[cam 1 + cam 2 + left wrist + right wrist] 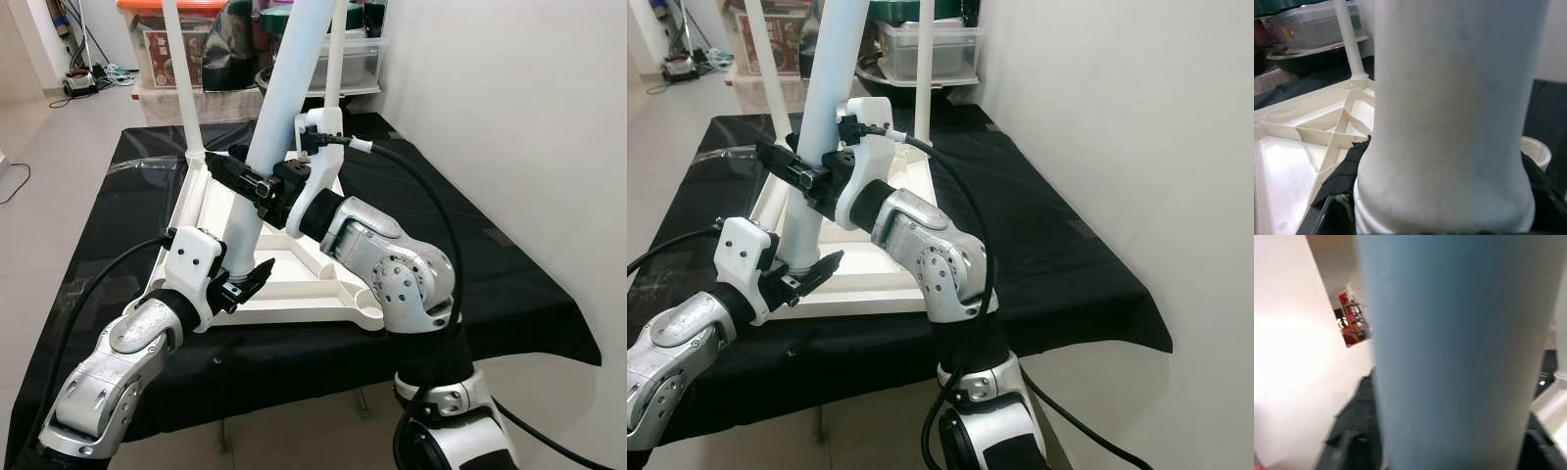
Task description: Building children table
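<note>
pale plastic is what everything here is made of: an upturned white tabletop [294, 284] lies on the black cloth [509, 274] over the work table, nearer the cloth's near edge than its far one, with two thin legs [184, 88] already standing at its far corners. a thicker pale blue-white leg [265, 127] is held over the tabletop's near left corner, its lower end still well above the socket there. the left gripper [242, 284] is closed around the leg's foot, its black fingers [1344, 171] pressed against the ribbed collar, while the right gripper [245, 178] is clamped on the shaft higher up. the leg's long axis runs from above the near left socket upward, tilted toward the far right, so it is not yet in line with the upright legs. for the step to go well, the shaft would best be brought plumb by the upper grip before any downward push is given, and the foot kept centred over the socket by the lower grip. a skewed push would likely jam the collar or slide the tabletop on the cloth.
</note>
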`<state>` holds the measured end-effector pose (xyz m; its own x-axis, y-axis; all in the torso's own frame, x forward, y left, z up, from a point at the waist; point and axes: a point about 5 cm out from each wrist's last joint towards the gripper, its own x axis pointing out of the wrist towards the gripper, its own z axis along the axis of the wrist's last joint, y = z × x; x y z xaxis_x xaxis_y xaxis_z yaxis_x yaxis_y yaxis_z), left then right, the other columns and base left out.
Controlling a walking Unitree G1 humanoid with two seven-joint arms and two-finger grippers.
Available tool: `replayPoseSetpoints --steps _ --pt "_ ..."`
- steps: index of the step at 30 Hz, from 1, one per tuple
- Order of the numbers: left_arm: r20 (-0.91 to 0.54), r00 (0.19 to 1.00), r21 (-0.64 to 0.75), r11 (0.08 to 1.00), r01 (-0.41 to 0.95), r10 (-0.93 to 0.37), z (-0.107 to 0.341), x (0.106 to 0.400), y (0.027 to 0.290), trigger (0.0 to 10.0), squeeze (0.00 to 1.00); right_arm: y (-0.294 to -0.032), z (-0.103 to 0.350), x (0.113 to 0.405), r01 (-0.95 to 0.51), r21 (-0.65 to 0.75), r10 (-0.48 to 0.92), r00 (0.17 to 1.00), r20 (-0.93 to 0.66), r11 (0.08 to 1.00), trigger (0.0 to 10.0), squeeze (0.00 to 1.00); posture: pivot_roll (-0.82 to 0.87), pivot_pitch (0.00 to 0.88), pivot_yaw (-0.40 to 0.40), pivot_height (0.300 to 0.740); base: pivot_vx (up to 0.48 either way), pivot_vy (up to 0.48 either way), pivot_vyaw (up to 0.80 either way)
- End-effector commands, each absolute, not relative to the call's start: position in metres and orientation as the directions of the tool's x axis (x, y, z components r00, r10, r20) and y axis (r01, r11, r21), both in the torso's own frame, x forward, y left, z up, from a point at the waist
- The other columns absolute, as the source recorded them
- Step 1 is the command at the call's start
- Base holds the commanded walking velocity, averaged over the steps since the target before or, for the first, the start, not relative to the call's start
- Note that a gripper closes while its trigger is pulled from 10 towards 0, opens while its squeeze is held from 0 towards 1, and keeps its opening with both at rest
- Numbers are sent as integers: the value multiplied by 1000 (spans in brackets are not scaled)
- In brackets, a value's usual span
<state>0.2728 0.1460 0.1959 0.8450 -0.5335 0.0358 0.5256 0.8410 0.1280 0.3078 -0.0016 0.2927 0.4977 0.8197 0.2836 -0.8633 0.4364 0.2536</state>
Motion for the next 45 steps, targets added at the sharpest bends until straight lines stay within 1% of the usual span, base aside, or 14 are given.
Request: replayPoseSetpoints --steps 1,3,4,6,7,11,12,14,28,29,31,32,33,45 --pt "48 802 121 801 587 -595 199 267 135 0 0 10 294 297 -900 248 851 424 309 359 10000 1000 25 0 -35 740 0 0 0" --pt "46 784 111 783 612 -619 200 264 132 0 0 10 294 298 -901 240 850 424 313 361 10000 1000 25 0 -35 740 0 0 0" --pt "44 717 127 716 687 -696 202 253 125 4078 0 7 296 298 -921 199 859 386 337 335 10000 1000 27 0 -36 740 0 0 0" --pt "44 703 133 701 700 -710 202 250 124 4078 0 6 297 298 -926 190 862 374 343 326 10000 1000 27 0 -36 740 0 0 0" --pt "32 678 137 676 724 -734 201 245 123 10000 0 0 298 294 -953 173 884 297 362 250 10000 0 38 0 -39 740 0 0 0" --pt "-2 604 143 597 789 -797 198 230 120 10000 0 -15 296 279 -992 126 920 76 386 29 10000 0 47 0 -40 740 0 0 0" --pt "-2 604 143 597 789 -797 198 230 120 10000 0 -15 296 279 -992 126 920 76 386 29 10000 0 47 0 -40 740 0 0 0" --pt "-53 508 160 495 854 -860 193 212 116 10000 0 -29 288 267 -983 86 924 -120 363 -161 10000 0 51 0 -42 740 0 0 0" --pt "-117 458 150 441 885 -881 187 203 122 10000 0 -40 282 255 -942 56 897 -295 330 -330 10000 0 56 0 -43 740 0 0 0" --pt "-114 448 144 431 891 -887 187 202 120 10000 0 -40 282 255 -941 51 892 -300 337 -335 7647 0 53 0 -39 740 0 0 0" --pt "-114 448 144 431 891 -887 187 202 120 10000 0 -40 282 255 -941 51 892 -300 337 -335 7647 0 53 0 -39 740 0 0 0" --pt "-112 440 140 425 895 -891 187 202 120 10000 0 -39 282 254 -940 48 890 -303 342 -338 2157 0 53 0 -39 740 0 0 0" --pt "-113 431 136 415 899 -895 186 201 119 10000 0 -39 281 255 -941 49 888 -299 351 -336 0 0 52 0 -35 740 0 0 0" --pt "-130 393 124 379 917 -910 183 197 121 10000 0 -43 277 260 -957 39 899 -257 355 -289 0 0 43 0 -34 740 0 0 0"
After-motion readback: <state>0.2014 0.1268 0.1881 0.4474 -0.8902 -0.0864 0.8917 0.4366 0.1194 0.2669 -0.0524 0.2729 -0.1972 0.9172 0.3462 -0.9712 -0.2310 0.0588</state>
